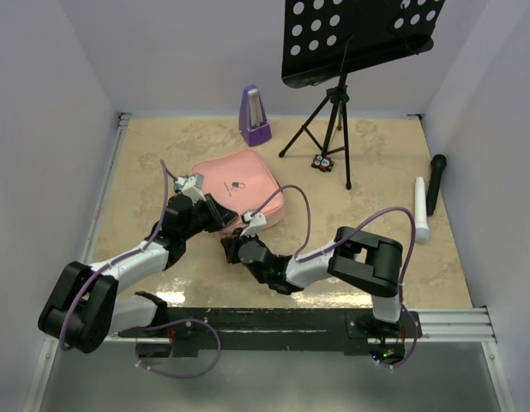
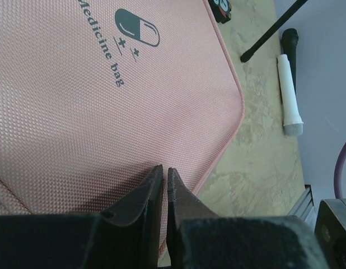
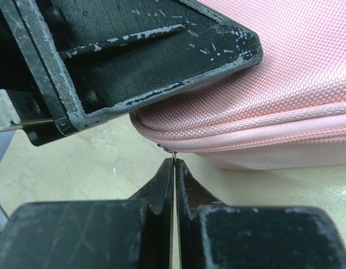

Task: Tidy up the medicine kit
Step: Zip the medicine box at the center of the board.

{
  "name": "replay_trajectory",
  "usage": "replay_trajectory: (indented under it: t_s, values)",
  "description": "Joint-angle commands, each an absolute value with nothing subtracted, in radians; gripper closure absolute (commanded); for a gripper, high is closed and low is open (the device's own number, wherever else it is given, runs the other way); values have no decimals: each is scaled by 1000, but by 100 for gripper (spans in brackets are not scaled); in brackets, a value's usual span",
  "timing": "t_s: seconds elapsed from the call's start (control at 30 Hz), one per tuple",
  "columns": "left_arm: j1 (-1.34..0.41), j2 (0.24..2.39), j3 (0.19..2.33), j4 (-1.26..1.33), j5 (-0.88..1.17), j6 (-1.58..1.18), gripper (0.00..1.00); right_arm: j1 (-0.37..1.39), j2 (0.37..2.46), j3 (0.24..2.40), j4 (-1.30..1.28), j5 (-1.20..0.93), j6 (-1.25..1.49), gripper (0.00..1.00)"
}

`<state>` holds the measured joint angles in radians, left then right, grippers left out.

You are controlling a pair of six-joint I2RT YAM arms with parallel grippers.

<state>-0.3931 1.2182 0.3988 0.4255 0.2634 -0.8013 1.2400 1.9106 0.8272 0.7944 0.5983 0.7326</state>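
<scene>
Found right gripper (image 3: pixel 173 163) pressed together on a small metal tab at the zip line, by the look of it the pull (image 3: pixel 172 150); found left gripper (image 2: pixel 163 172) just above it, jaws nearly together with only a slit between and nothing seen in the slit, tips bearing down on the lid near that corner; judged that a hold-down, not a grip.

Placed the case (image 1: pixel 245 178) flat on the table (image 1: pixel 376 146), lid up, closed, mid-table ahead of both arms, close to the metronome (image 1: pixel 254 114) and stand (image 1: pixel 338 112) behind.

Judged it light and soft-sided: woven pink fabric, padded, likely to dent under a fingertip and to slide or lift if tugged by the pull alone; hence worth pinning from above. Reckoned the lid fabric too flat and taut to pinch; took the pull as the one sound hold, with the zip (image 3: pixel 262 137) to be followed along the side wall and round the rounded corner.

Made out no real long axis, the shape near square; noted it set cornerwise, one corner toward the arms, the opposite one toward the back wall; read the pill logo (image 2: pixel 137 27) and lettering on the lid, well away from the left gripper's tips.
</scene>
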Motion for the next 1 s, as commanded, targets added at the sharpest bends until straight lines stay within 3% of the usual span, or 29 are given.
replay_trajectory:
  t_s: [0.0,0.3,0.47,0.63,0.73,0.97]
  values:
    - [-405,1229,364,310,265,-790,87,1227,1852,782,836,676,767,100]
    - [-405,1227,371,302,262,-793,87,1227,1793,692,839,718,805,100]
    - [-405,1207,393,258,235,-788,85,1227,1784,736,714,710,764,100]
    - [-403,1134,413,207,187,-799,51,1232,1789,759,623,698,698,100]
    - [-403,1071,416,170,164,-827,36,1232,1787,759,595,692,677,100]
    - [-403,944,385,60,124,-902,24,1232,1778,770,545,676,643,100]
